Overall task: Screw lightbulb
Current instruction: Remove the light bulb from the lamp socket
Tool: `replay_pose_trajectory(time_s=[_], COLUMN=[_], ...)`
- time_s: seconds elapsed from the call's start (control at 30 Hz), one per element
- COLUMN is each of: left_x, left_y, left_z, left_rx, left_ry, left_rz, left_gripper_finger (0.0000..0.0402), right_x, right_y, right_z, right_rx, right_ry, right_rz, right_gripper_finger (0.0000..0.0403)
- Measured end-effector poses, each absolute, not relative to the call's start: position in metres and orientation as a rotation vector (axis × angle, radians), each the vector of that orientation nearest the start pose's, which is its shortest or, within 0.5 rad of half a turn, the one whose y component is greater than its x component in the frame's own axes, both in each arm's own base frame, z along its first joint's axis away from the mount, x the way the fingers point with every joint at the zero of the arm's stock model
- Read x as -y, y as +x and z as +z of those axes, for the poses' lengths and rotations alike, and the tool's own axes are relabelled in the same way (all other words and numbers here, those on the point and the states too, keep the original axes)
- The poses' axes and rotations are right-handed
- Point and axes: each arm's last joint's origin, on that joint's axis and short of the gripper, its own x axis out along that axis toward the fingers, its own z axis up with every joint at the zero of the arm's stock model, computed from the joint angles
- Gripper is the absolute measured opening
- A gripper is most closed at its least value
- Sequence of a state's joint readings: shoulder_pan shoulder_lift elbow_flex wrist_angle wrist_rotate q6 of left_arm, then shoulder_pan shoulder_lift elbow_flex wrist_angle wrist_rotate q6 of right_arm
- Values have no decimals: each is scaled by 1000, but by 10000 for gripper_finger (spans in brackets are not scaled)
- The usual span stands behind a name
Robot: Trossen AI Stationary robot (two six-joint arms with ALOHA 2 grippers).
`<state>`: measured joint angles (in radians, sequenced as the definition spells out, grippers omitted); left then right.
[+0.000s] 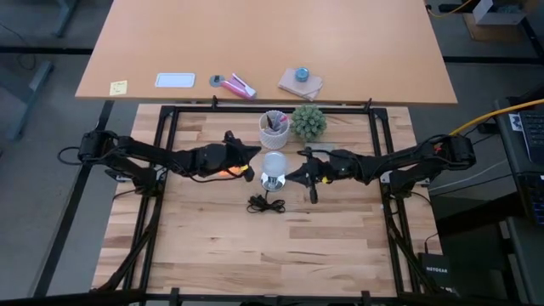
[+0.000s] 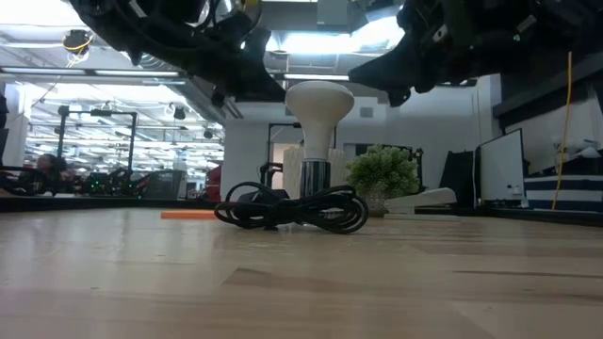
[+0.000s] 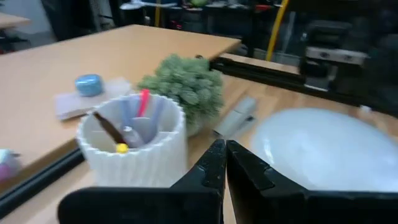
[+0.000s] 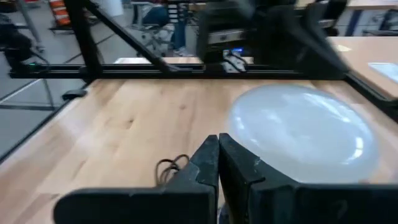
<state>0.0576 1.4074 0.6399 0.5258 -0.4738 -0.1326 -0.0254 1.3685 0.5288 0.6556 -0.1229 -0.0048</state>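
Bulb's upright mid-bench: small frosted white lightbulb (image 1: 274,164) in its shiny metal socket (image 1: 272,180), black cord (image 1: 266,204) coiled at 6 o'clock. Left pincer (image 1: 252,153) at 10, right pincer (image 1: 299,174) at 3, both closed, holding nothing.

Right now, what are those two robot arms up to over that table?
Two dark arms reach in from either side of a lightbulb that stands upright in its socket, near a coiled black cord on the wooden table. The left tool and the right tool are both shut, empty, raised beside the bulb's dome, not gripping it. Behind stand a white cup of pens and a small green plant.
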Motion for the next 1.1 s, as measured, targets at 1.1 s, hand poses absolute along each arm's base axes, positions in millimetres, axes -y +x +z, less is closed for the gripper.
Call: replay_pose_trajectory(time_s=[1.1], left_x=[-1], left_y=[285], left_z=[208], left_rx=[-264], left_ry=[-184], left_rz=[380], left_gripper_finger=[5], right_x=[13], right_y=[269], right_z=[196], right_rx=[-231], right_ry=[-27], right_rz=[-238], right_gripper_finger=[12])
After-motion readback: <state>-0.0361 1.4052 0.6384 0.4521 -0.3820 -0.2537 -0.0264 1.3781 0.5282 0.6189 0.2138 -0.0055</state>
